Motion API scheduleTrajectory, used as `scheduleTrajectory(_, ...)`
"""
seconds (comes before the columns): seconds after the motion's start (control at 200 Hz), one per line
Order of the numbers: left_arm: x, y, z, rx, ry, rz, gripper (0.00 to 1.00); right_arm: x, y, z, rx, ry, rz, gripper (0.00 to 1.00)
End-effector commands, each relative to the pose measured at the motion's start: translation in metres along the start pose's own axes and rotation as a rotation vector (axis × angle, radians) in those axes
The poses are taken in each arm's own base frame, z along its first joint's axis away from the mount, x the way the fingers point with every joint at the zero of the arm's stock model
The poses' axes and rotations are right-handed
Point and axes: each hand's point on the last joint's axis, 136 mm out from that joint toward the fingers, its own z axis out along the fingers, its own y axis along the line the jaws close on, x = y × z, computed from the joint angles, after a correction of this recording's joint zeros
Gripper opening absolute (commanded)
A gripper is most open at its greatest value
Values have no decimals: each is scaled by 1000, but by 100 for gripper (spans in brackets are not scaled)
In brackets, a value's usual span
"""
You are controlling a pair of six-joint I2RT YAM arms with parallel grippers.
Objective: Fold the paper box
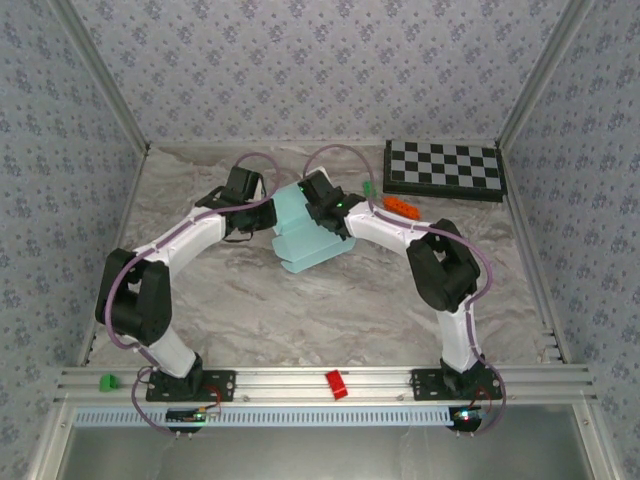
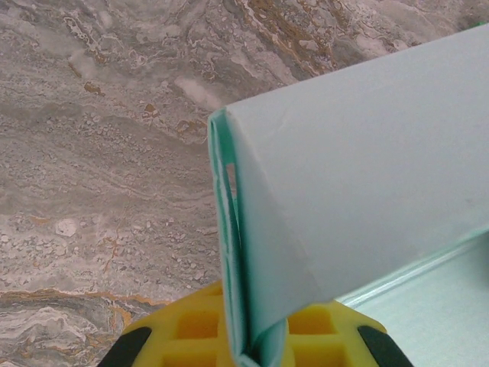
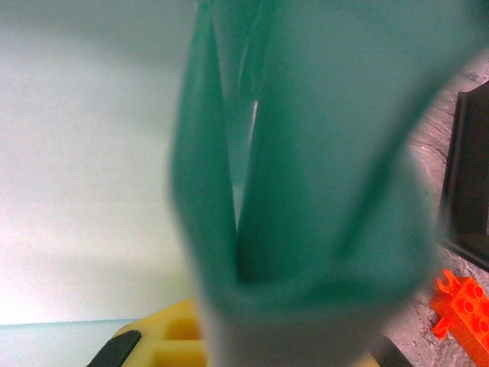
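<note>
The box [image 1: 300,245] is seen partly folded, just toward 12 o'clock of the middle of the table [image 1: 250,300], with one pale turquoise panel raised and the rest lying flat toward 6 o'clock. It is met at its 10 o'clock edge by the left gripper [image 1: 268,205] and at its 12 o'clock edge by the right gripper [image 1: 312,208].

In the left wrist view, a doubled fold of the box [image 2: 367,168] is pinched between the yellow fingers [image 2: 191,329] of the left gripper [image 2: 244,348], which is clenched on it. The marbled table [image 2: 92,153] is seen beyond, at 10 o'clock.

In the right wrist view, blurred layers of the box [image 3: 306,153] are bunched over the right gripper [image 3: 252,348], of which one yellow finger [image 3: 164,336] is visible. The card seems to be caught there, with the jaws closed on it.

An orange brick [image 1: 400,207] lies near the box at 3 o'clock, and is seen again in the right wrist view [image 3: 462,306]. A checkerboard [image 1: 445,170] lies at 2 o'clock, by the far wall.
</note>
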Motion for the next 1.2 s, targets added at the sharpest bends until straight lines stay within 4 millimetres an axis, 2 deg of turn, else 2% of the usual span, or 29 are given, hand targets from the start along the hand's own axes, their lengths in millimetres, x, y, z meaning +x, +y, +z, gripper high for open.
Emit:
scheduleTrajectory(0.0,-7,-5,-9,5,-9,11,0,35,-36,16,193,130,-79,6)
scheduleTrajectory(0.145,-6,-3,-8,-6,-6,6,0,39,-41,16,234,148,-84,5)
scheduleTrajectory(0.325,-5,-2,-8,-11,-1,2,0,39,-35,16,196,151,-87,4)
scheduleTrajectory(0.55,-4,-4,-7,1,4,-3,0,20,5,2,-88,61,-34,9)
scheduleTrajectory(0.73,-3,-4,-5,6,9,-10,0,8,24,-10,-222,28,-10,14)
scheduleTrajectory(0.97,-2,-4,-4,5,11,-15,0,5,31,-14,-271,28,12,22)
scheduleTrajectory(1.194,-1,-3,-2,-2,17,-20,0,2,29,-17,-282,26,28,24)
